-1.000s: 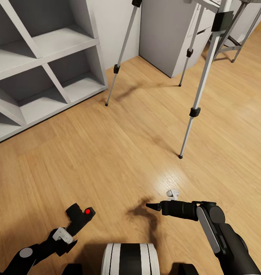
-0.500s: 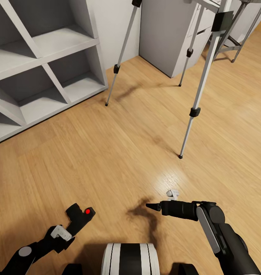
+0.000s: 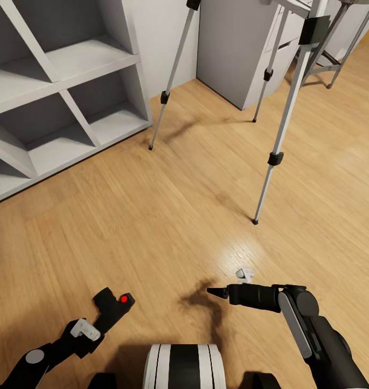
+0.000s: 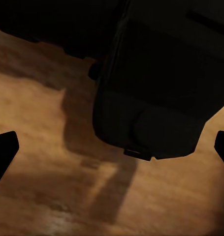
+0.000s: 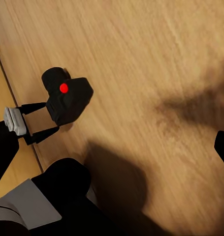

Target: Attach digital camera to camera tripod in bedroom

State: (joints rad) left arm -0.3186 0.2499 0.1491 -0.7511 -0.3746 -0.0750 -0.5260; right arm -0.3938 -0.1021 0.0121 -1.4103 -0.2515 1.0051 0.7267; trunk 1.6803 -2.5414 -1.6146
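Digital camera [image 3: 115, 307] sits on the floor at the low left end effector [image 3: 95, 324].

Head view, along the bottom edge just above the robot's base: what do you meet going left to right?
Left gripper → digital camera with its red dot → dark shadow on the wood floor → right gripper → right arm.

A furnished room in a home, likely a bedroom: light wood plank floor [image 3: 168, 216], white cube shelving [image 3: 60, 92] against a pale wall [image 3: 157, 32], and a grey cabinet [image 3: 233, 48], all ahead of the grippers. A tripod [image 3: 284, 119] stands on the planks.
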